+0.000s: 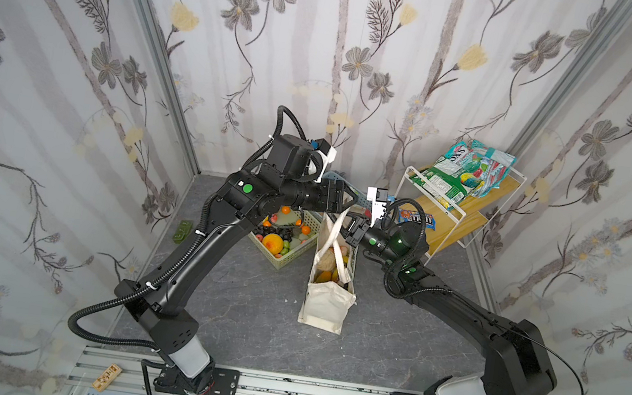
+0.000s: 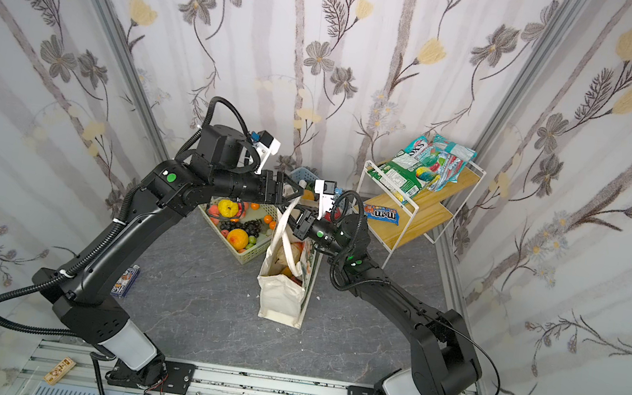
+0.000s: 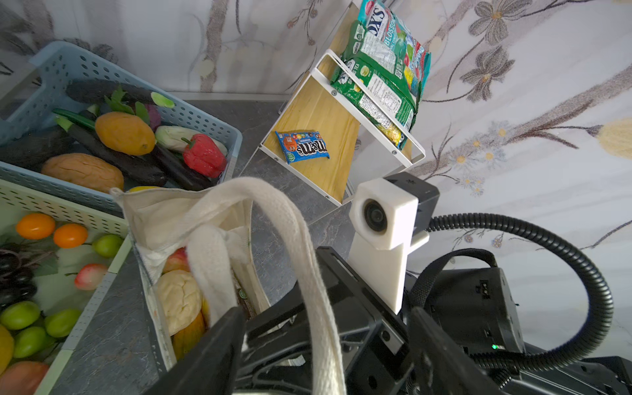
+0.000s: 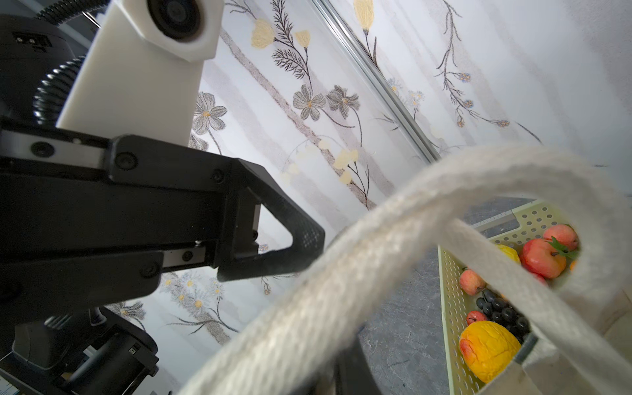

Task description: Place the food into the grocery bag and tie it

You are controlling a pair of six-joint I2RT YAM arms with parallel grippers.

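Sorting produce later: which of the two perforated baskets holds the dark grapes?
The pale green basket: dark grapes lie among its fruit. The blue basket shows none.

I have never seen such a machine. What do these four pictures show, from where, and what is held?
Two black robot arms, the left arm and the right arm, stand at a grey table. Two pictures look down from overhead; two come from cameras on the wrists. In the middle stands a canvas grocery bag with toy food inside. Nearby are a green basket and a blue basket of toy produce, and a shelf with snack packets. The right arm's jaws are shut, apparently on the bag's white handle. The left arm's jaws stand open by it, gripping nothing.
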